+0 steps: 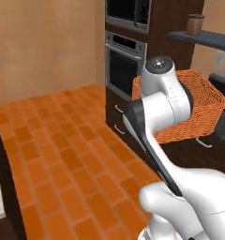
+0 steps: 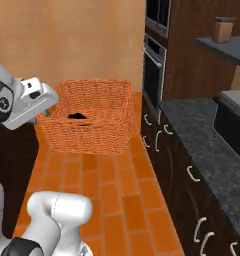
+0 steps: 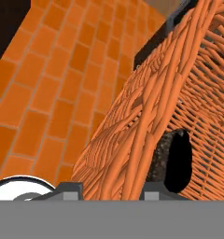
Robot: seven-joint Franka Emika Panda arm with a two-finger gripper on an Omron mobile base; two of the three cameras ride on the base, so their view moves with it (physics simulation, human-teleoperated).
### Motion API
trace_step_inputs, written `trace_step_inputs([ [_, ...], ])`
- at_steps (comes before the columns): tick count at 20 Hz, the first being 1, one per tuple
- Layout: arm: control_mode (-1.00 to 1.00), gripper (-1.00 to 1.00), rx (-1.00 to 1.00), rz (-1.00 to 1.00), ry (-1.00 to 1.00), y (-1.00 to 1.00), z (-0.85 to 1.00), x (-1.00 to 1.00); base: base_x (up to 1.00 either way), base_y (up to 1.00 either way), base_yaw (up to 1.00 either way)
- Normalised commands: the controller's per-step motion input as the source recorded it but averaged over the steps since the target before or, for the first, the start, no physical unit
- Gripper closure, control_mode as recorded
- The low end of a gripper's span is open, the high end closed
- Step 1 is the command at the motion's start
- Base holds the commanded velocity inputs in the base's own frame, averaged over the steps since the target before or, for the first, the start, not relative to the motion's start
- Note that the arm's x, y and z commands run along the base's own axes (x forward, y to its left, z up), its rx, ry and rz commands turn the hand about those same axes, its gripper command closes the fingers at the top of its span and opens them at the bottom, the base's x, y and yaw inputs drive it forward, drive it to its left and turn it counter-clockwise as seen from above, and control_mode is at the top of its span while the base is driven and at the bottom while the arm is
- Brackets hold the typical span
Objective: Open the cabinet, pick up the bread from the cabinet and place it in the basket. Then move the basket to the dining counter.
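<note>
White arm links crowd the bottom of the left base view, and beyond them the basket hangs up in the air beside the built-in oven, clear of the tiled floor. It looks to be in the carrying stage now, with the cabinet part done.

Over to the right base view: the hand sits at the basket's left rim, and the whole wicker box floats over the floor, well apart from the black-grey speckled worktop on the right. Down inside, a dark lump rests on the bottom, that's most likely the bread, so the load is aboard. A brown jar stands on the high shelf.

Hand view now: the two fingertips straddle the woven wall of the basket, pinching it between them. A dark shape shows at the inner side, too murky to name.

Next move, I'd say: keep the basket level while travelling to the dining counter, then set it down gently.
</note>
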Motion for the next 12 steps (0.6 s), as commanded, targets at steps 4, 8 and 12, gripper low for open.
trace_step_inputs([
  [4,1.00,1.00,0.00,0.00,0.00,0.00,0.00,0.00,0.00,0.79,0.73],
  [8,1.00,1.00,0.00,0.00,0.00,0.00,0.00,0.00,0.00,0.97,0.47],
  [12,1.00,1.00,0.00,0.00,0.00,0.00,0.00,0.00,0.15,1.00,0.15],
])
